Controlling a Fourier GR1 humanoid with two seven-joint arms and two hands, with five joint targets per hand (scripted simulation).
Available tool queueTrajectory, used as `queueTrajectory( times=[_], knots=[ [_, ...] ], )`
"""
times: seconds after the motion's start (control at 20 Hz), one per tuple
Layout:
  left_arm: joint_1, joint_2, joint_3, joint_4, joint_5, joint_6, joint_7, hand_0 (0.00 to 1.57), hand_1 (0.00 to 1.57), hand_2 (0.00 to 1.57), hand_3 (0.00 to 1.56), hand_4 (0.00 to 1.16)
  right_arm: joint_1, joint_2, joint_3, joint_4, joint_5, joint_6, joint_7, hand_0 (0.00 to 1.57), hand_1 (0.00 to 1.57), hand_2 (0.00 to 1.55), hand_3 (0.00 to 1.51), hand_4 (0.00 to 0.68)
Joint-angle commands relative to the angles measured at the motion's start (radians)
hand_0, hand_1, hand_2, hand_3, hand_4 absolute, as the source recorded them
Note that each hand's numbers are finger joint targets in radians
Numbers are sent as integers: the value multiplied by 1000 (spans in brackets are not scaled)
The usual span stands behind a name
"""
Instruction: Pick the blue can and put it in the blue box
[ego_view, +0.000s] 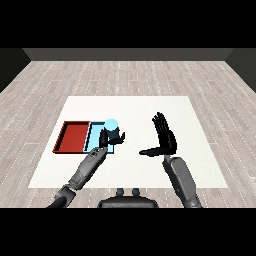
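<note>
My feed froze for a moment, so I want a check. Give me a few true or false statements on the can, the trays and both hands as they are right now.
1. The left hand is curled round the blue can. True.
2. The can is over the red tray. False: it is over the light blue tray.
3. The right hand holds something. False: its fingers are straight and it holds nothing.
4. The red tray lies left of the light blue tray. True.
5. The right hand is over a tray. False: it is over the white table, apart from both trays.
</note>
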Motion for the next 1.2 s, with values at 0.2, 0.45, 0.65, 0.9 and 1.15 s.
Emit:
queueTrajectory(
  times=[0.2, 0.45, 0.65, 0.9, 1.15],
  knots=[
    [-48, 132, 119, 153, -16, 3, 112, 1532, 1532, 1537, 1486, 1128, 105, -66, -125, -104, -45, 17, -9, 0, 0, 0, 0, 0],
    [-174, 164, 178, 427, -37, -65, 115, 1571, 1571, 1553, 1474, 1075, 68, -31, -153, 60, -79, 79, -92, 0, 0, 0, 0, 0],
    [-285, 134, 157, 629, -94, -80, 167, 1571, 1571, 1565, 1481, 1051, 50, 1, -144, 49, -68, 39, -60, 0, 0, 0, 0, 0],
    [-318, 107, 178, 827, -119, -102, 149, 1571, 1571, 1565, 1460, 1029, 36, 4, -169, 118, -84, 78, -101, 0, 0, 0, 0, 0],
    [-296, 17, 231, 912, -90, -16, 130, 1254, 1254, 1220, 1193, 943, 44, -14, -205, 156, -86, 86, -115, 0, 0, 0, 0, 0]
  ],
)
